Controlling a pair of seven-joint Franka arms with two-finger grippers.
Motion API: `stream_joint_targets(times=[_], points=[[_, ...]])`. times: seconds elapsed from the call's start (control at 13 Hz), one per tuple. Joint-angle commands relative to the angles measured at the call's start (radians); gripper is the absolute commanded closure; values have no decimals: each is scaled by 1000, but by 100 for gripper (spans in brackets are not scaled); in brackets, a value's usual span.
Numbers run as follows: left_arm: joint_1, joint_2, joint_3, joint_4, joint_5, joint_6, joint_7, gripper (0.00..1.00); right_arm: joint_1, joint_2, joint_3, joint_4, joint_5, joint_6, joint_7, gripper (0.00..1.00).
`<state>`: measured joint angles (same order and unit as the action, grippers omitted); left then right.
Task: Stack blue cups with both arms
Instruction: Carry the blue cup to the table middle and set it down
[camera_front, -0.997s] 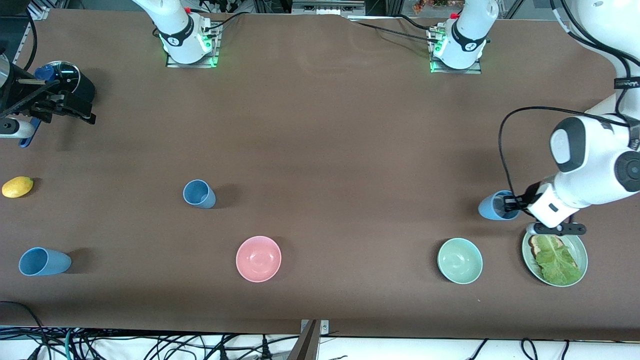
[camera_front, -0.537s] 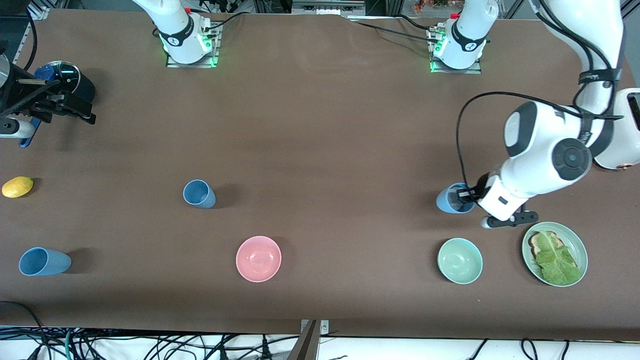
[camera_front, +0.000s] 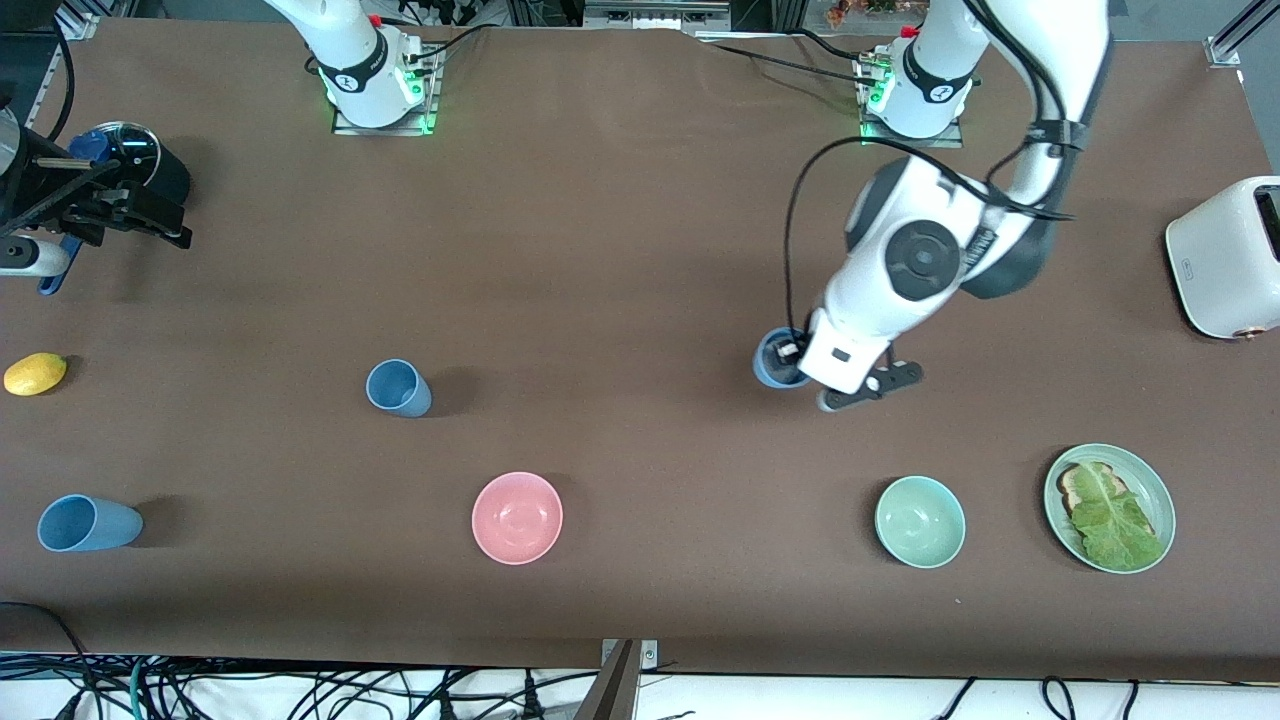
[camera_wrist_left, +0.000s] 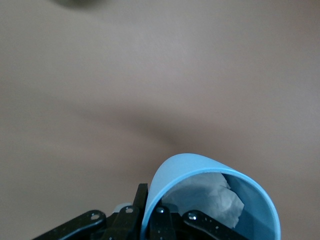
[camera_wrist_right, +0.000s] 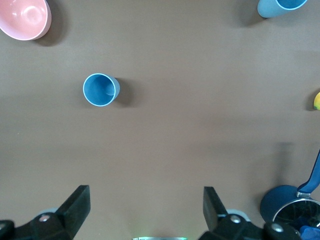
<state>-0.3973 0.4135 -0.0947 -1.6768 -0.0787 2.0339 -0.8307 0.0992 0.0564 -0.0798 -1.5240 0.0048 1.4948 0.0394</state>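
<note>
My left gripper (camera_front: 797, 357) is shut on the rim of a light-blue cup (camera_front: 774, 362), held upright over the table between the two bases' lines. In the left wrist view the cup (camera_wrist_left: 250, 200) fills the low corner, and the left gripper (camera_wrist_left: 151, 202) has one finger outside the wall and one inside. A second blue cup (camera_front: 398, 388) stands mid-table toward the right arm's end. A third blue cup (camera_front: 85, 523) sits nearer the front camera at that end. My right gripper (camera_front: 150, 222) waits open, high over that end; the right wrist view shows the right gripper (camera_wrist_right: 145, 207) empty and the second cup (camera_wrist_right: 101, 90) below it.
A pink bowl (camera_front: 517, 517) and a green bowl (camera_front: 920, 521) sit near the front edge, beside a plate (camera_front: 1160, 485) of toast and lettuce. A white toaster (camera_front: 1225, 255) stands at the left arm's end. A lemon (camera_front: 35, 373) and a dark-blue saucepan (camera_front: 150, 170) lie at the right arm's end.
My left arm has carried the blue cup from beside the plate toward the table's middle, uncovering the toaster. The right arm has not moved.
</note>
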Motion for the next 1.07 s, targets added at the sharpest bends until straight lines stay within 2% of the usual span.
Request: stream_joint_targets(times=[0.0, 0.15, 0.38, 1.0], points=[[-110, 16, 18, 0, 16, 40, -164, 100, 2, -23, 2, -21, -6, 4, 13, 0], [-173, 54, 20, 0, 45, 93, -267, 100, 2, -23, 2, -21, -6, 4, 13, 0], [-213, 111, 18, 0, 80, 176, -353, 100, 2, -23, 3, -21, -6, 4, 13, 0], [-233, 189, 20, 0, 94, 292, -432, 100, 10, -6, 29, -36, -6, 45, 39, 0]])
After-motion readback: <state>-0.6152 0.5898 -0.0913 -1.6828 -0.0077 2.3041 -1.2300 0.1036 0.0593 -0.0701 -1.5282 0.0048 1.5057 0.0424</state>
